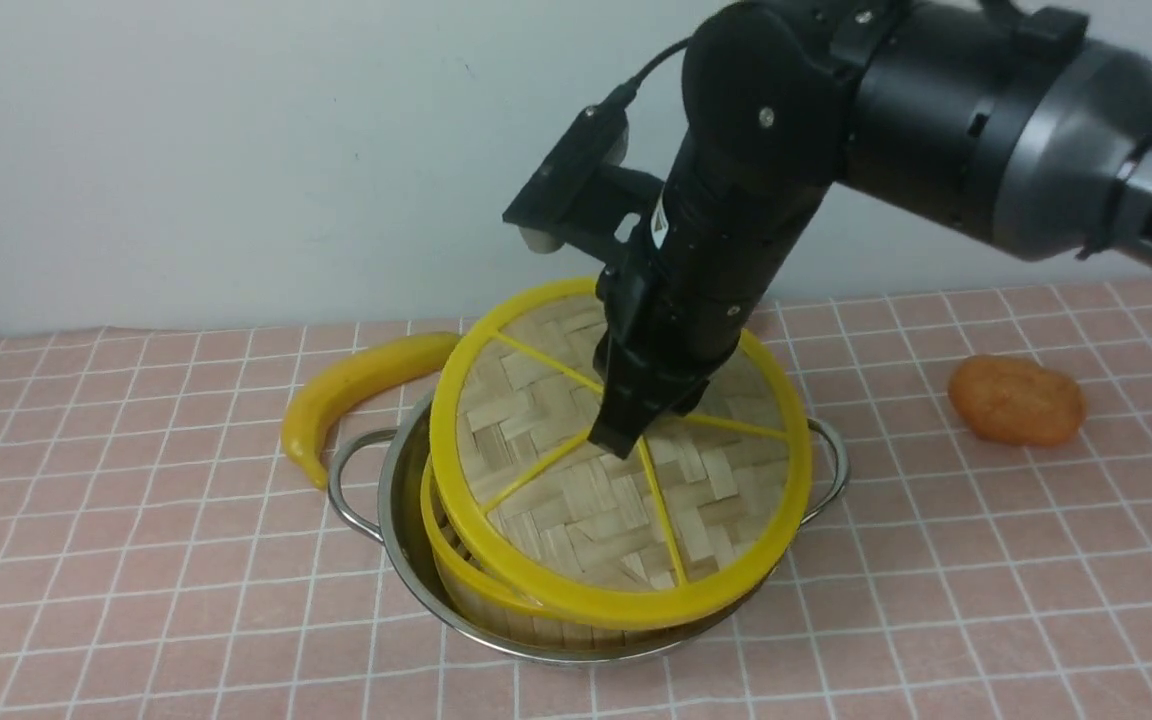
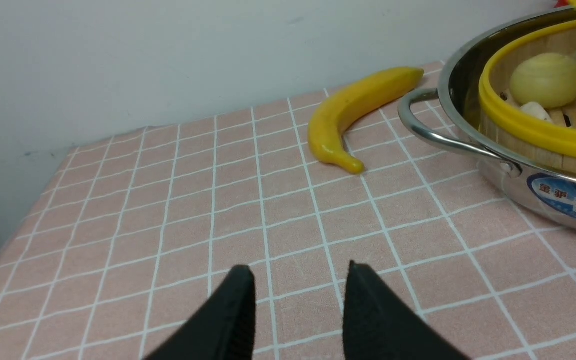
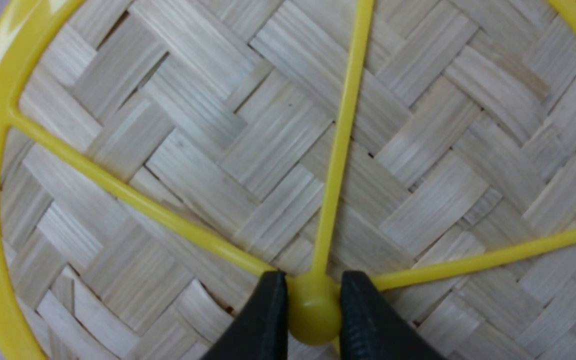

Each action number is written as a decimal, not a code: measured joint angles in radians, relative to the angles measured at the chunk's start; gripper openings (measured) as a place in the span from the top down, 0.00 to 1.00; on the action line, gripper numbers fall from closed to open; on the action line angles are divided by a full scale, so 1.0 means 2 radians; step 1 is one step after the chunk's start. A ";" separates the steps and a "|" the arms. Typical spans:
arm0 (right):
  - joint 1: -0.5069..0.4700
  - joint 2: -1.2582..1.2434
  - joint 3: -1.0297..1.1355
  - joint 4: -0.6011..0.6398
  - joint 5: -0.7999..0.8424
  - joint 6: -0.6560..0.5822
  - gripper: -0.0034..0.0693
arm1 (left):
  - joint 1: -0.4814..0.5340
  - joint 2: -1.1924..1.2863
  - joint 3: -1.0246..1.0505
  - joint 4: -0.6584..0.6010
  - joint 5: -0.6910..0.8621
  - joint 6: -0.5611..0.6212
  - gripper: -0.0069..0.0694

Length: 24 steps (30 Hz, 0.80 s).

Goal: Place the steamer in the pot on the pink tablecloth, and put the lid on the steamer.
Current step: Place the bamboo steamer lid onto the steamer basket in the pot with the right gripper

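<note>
The steel pot [image 1: 391,490] stands on the pink tablecloth [image 1: 136,560] with the bamboo steamer [image 1: 476,600] inside it. In the left wrist view the steamer [image 2: 533,132] shows a pale bun [image 2: 549,80] on its slatted floor. The woven lid [image 1: 586,500] with its yellow rim hangs tilted over the steamer, its near edge low over the steamer's rim. My right gripper [image 3: 313,300] is shut on the lid's yellow centre knob [image 3: 313,312]. My left gripper [image 2: 298,280] is open and empty above bare cloth, left of the pot; it does not show in the front view.
A yellow toy banana [image 1: 356,385] lies on the cloth just left of the pot, close to its loop handle [image 1: 346,480]. An orange lump [image 1: 1016,400] sits at the right. A pale wall runs behind the table, whose left edge [image 2: 18,220] falls away.
</note>
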 joint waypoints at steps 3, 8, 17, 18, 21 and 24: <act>0.002 0.016 0.000 -0.003 -0.020 -0.020 0.75 | 0.000 0.000 0.000 0.000 0.000 0.000 0.59; 0.005 0.021 0.000 -0.006 -0.049 -0.043 0.75 | 0.000 0.000 0.000 0.000 0.000 0.000 0.59; 0.005 0.024 0.000 -0.006 -0.065 -0.051 0.75 | 0.000 0.000 0.000 0.000 0.000 0.000 0.59; 0.005 0.027 0.000 -0.006 -0.066 -0.051 0.75 | 0.000 0.000 0.000 0.000 0.000 0.000 0.59; 0.005 0.032 0.000 -0.006 -0.067 -0.052 0.75 | 0.000 0.000 0.000 0.000 0.000 0.000 0.59; 0.005 0.039 0.000 -0.006 -0.075 -0.060 0.75 | 0.000 0.000 0.000 0.000 0.000 0.000 0.59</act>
